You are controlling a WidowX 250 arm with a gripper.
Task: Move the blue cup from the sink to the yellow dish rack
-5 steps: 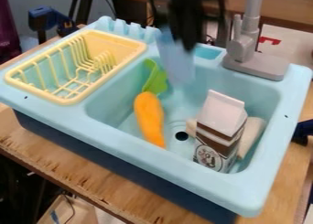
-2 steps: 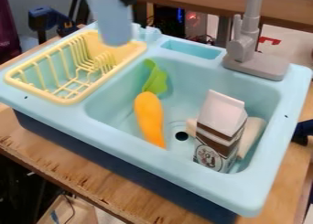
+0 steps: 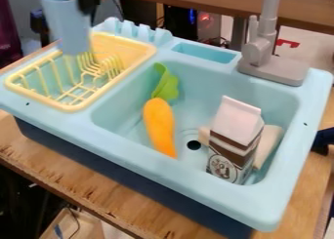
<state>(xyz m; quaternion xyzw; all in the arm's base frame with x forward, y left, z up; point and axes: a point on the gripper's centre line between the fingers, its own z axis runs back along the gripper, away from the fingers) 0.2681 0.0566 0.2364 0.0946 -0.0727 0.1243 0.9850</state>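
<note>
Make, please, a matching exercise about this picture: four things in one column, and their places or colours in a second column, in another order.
Things:
1. Blue cup
2. Toy carrot
3. Carton
4. Faucet

Places or colours:
A. Grey, at the back of the sink
B. Orange and green
C. Held by the gripper, at the yellow rack
D. White and brown

Right pairs: 1-C, 2-B, 3-D, 4-A

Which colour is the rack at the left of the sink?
The rack is pale yellow, as the camera view shows.
</note>
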